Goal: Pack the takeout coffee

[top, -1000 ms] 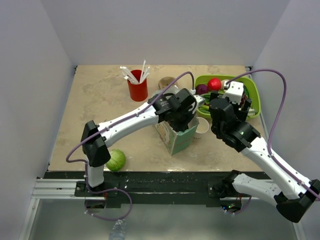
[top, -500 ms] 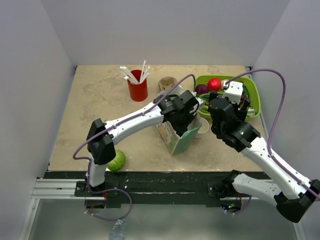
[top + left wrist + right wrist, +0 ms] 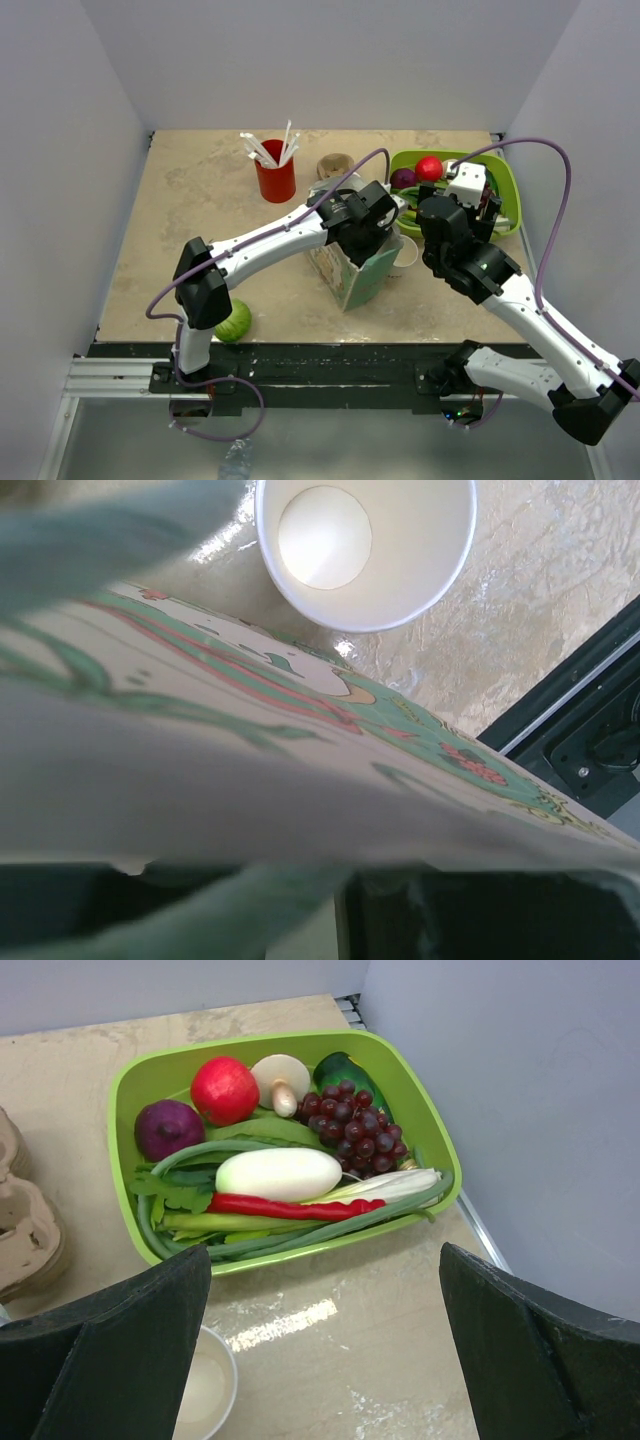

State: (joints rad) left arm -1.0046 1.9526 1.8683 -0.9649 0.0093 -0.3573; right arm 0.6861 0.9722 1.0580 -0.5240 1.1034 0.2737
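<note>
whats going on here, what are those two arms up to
The left gripper is down at the mouth of the green-and-white printed paper bag; what it holds, if anything, is hidden. No lidded coffee cup is in view. An empty lidless white paper cup stands beside the bag. The right gripper hovers open and empty near the green plastic tub of vegetables.

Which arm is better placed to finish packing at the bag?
Left, likely: the left gripper is at the mouth of the bag. The right gripper hangs open by the tray, facing away.
</note>
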